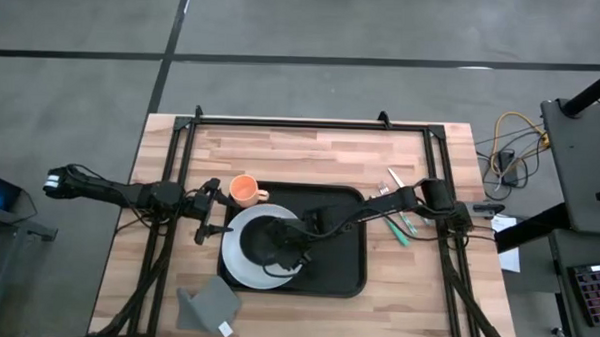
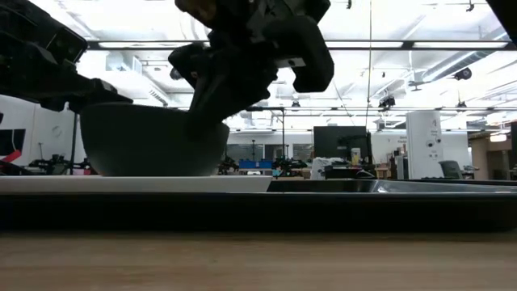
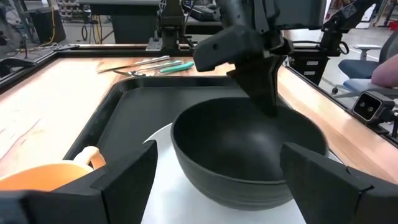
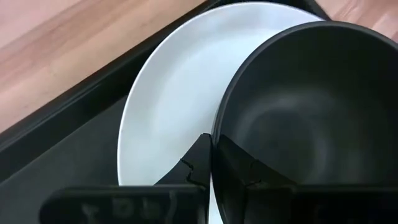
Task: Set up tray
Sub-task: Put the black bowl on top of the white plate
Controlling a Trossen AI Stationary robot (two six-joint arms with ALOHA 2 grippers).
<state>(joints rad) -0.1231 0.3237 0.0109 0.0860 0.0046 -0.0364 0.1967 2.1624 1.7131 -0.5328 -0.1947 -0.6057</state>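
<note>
So far the setup is partly done. The tray lies flat in the middle of the desk, and the white plate already sits on its left part, overhanging the tray's left rim a little. On that plate stands the dark bowl, and my right end effector is clamped on its rim, one finger inside and one outside, so I judge the bowl is just being placed and not yet let go. My left end effector waits just beside the tray's left edge with its fingers spread wide, pointing at the bowl and holding nothing.

The orange cup stands on the tray, in its upper left corner. What is left, as I read it: the cutlery with green handles lies on the wood to the right of the tray; the grey folded napkin lies near the front left edge of the desk.

The desk is pale wooden planking with a black frame around it. Beyond it is a large workshop hall with bright ceiling lights, monitors and benches.
</note>
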